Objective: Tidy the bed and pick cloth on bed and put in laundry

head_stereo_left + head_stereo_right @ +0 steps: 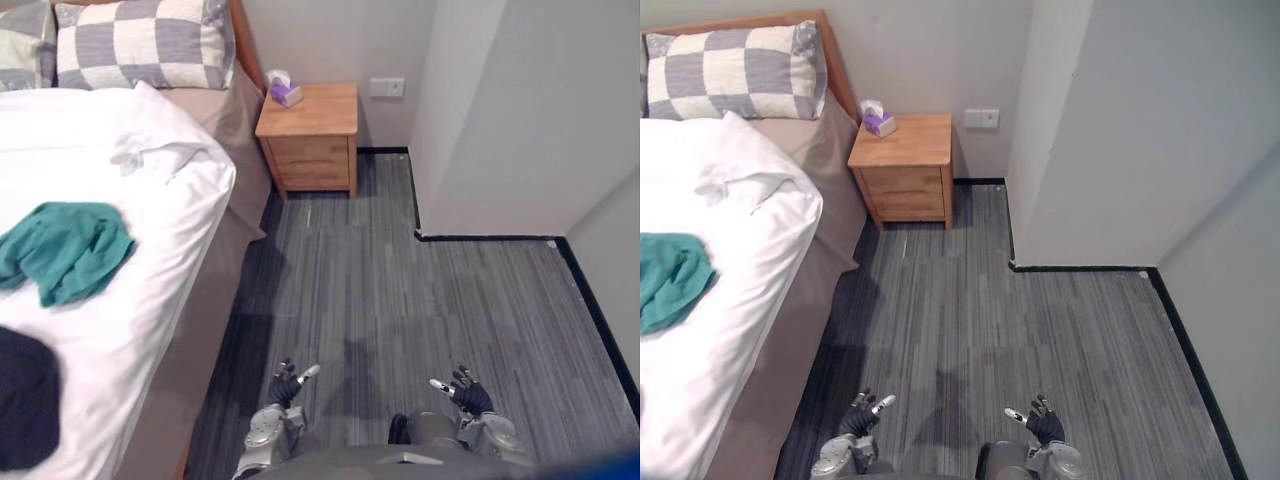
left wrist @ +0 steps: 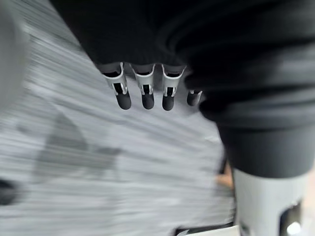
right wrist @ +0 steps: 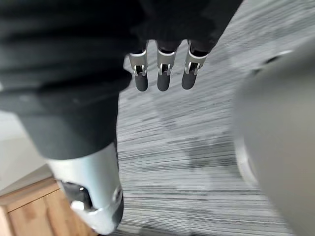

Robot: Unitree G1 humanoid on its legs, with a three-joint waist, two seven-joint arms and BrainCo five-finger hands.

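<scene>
We log: left hand (image 1: 285,385) and right hand (image 1: 468,393), fingers loosely spread, both empty. Teal cloth (image 1: 65,250) on bed (image 1: 170,200), well left of left hand. Dark cloth (image 1: 22,395) nearer, partly cut off.

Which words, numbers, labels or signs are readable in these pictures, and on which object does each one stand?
No text can be read anywhere in these views.
Tissue box on the nightstand: purple and white, any print is too small to read.
Wall plate above the nightstand: no readable marking.
</scene>
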